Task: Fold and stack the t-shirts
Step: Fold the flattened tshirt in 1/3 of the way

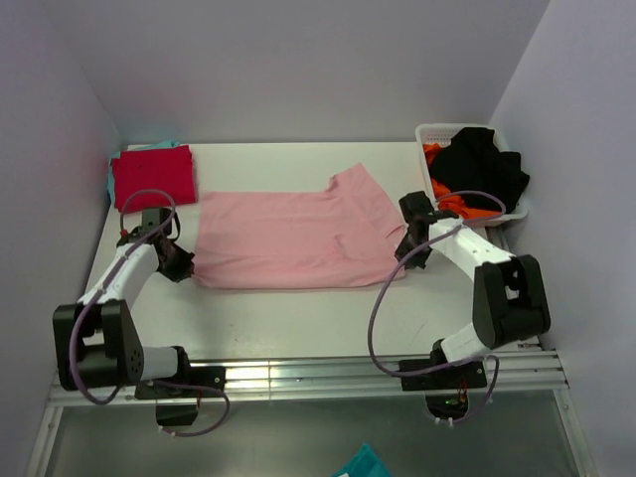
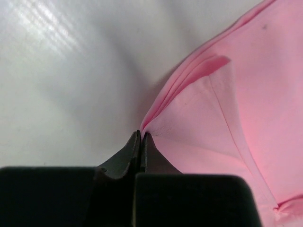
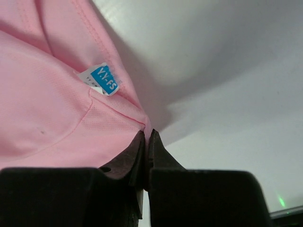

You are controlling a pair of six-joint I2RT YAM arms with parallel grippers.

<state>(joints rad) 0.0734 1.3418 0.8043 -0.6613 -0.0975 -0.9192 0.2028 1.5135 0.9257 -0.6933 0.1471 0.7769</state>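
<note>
From above, the light pink cloth t-shirt (image 1: 288, 238) lies spread flat on the white surface (image 1: 298, 318), stretched between the two hands. The left hand (image 1: 185, 266) sits at the shirt's near left corner. The right hand (image 1: 405, 260) sits at its near right edge, at the collar. Well beyond the left hand, in the far corner, rests the bright red folded t-shirt (image 1: 152, 176). A teal cloth edge (image 1: 149, 146) peeks out behind it, probably another tee, though too little of it shows to be sure. Beyond the right hand and off to its right, a white plastic basket (image 1: 434, 132) holds a black garment (image 1: 484, 164) and an orange garment (image 1: 455, 202).

In the left wrist view, the left hand's dark fingers (image 2: 128, 153) are pressed together and their tips pinch the corner of the pink shirt. From the tips, several layered cloth edges run ahead and to the right, and one flap is raised in a soft fold. To the left of the hand the surface is bare and glossy.

In the right wrist view, the right hand's fingers (image 3: 165, 156) are likewise pressed together, pinching the shirt's edge at a seam. The pink cloth spreads ahead and to the left of the tips. A small blue and white label (image 3: 104, 80) sits on it just ahead and left of the pinch. Bare surface lies to the right of the hand.
</note>
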